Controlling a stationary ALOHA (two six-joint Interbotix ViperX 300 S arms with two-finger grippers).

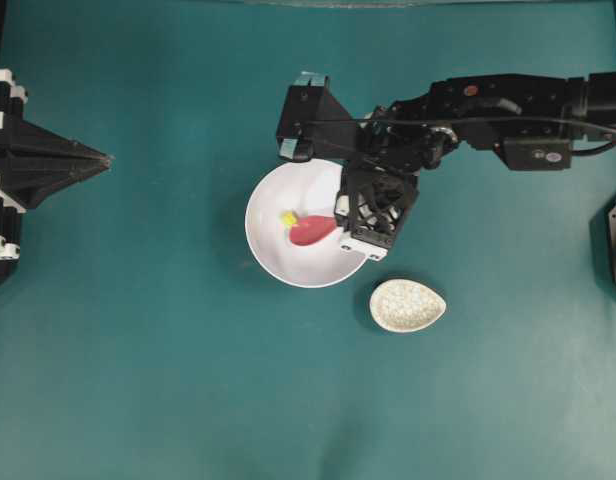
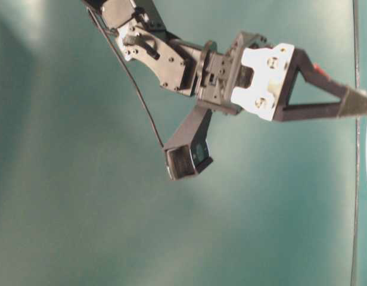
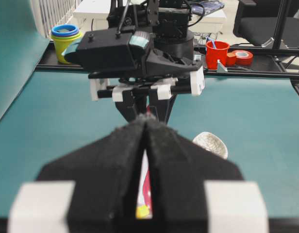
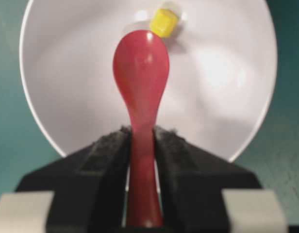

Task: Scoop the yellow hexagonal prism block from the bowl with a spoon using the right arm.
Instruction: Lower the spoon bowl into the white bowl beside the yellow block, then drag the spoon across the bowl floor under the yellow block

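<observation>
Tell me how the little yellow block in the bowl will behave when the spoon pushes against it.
The yellow block is tiny beside the spoon scoop, so it is probably light and may skid ahead. The bowl looks glossy and curved, so it could slide rather than climb on. Its faceted sides suggest it tumbles instead of rolling freely.

surface: teal table (image 1: 138, 350) | on it: white bowl (image 1: 273, 255), speckled spoon rest (image 1: 407, 305)

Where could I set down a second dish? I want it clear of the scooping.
Free: the mat below the bowl and spoon rest, and between bowl and left end effector. Crowded: the bowl itself, where the right end effector holds the spoon.
</observation>
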